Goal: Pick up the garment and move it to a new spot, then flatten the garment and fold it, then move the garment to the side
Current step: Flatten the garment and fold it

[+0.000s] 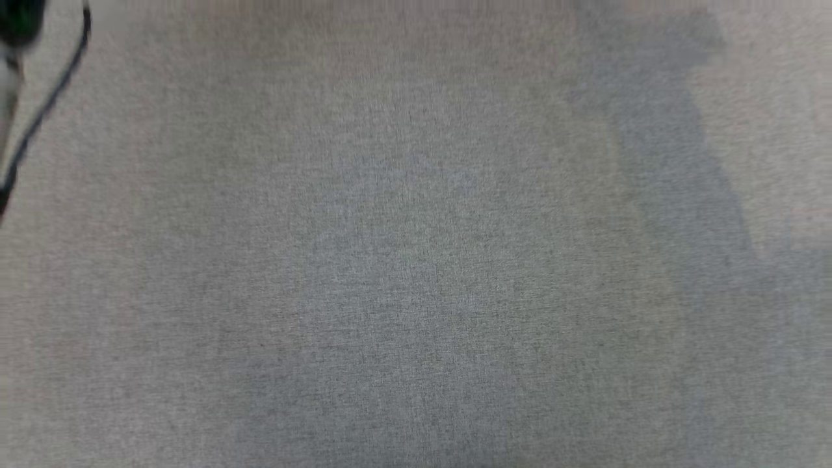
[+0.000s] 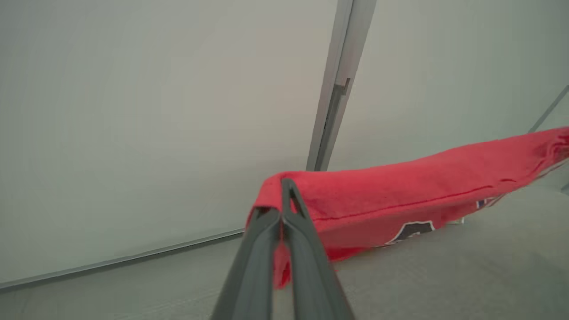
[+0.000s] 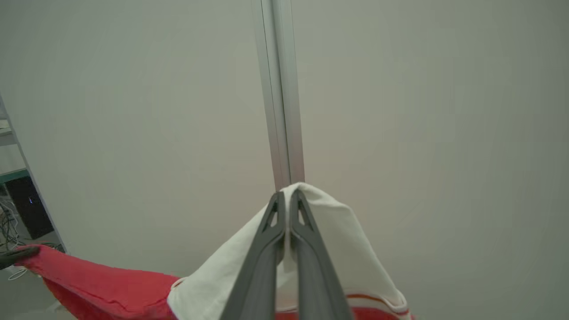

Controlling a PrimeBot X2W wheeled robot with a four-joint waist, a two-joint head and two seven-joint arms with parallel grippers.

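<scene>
Now both claws gripped the garment.
Left claw pinched its red edge, right claw its white part.

The work surface is a flat top covered in gray woven cloth, smooth and unwrinkled, with a darker band of shadow running down its right part. Seen past the left gripper, it spreads below and beyond the pinched jaws to a pale strip where an upright wall panel meets it. Right of those jaws the red garment sags low toward the cloth; whether its hem touches is unclear.
</scene>
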